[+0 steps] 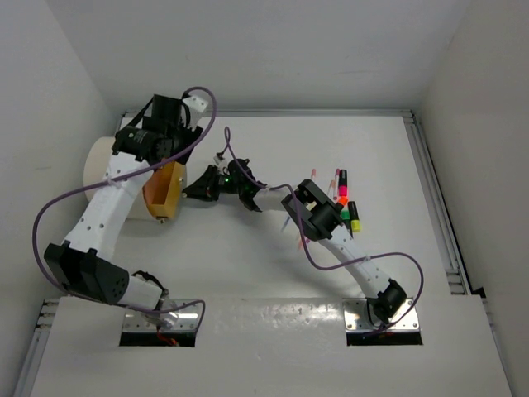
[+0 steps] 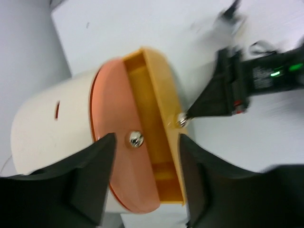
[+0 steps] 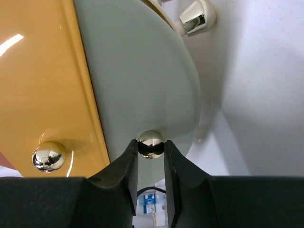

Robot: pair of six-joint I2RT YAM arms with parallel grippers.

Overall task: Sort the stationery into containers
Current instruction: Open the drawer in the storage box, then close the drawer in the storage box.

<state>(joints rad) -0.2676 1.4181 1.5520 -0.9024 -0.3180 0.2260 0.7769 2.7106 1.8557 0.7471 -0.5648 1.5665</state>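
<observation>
A white drum [image 1: 101, 165] lies on its side at the left, its round orange face [image 2: 118, 161] showing. One of the containers, a yellow-orange bin [image 1: 168, 190], stands pulled out from that face. My right gripper [image 1: 197, 188] is shut on a small silver knob [image 3: 150, 144] on the grey-green front below the bin. My left gripper [image 2: 147, 140] hangs open above the drum's face, its fingers straddling the bin and a second knob [image 2: 135, 138], holding nothing. The stationery lies at the right: black highlighters with an orange cap [image 1: 342, 185] and green and yellow caps [image 1: 354, 218], and thin pink-white pens [image 1: 335, 176].
The right arm [image 1: 331, 240] stretches across the table's middle from its base [image 1: 384, 306], with a purple cable looping beside it. A metal rail [image 1: 438, 215] runs along the table's right edge. White walls close in the back and both sides.
</observation>
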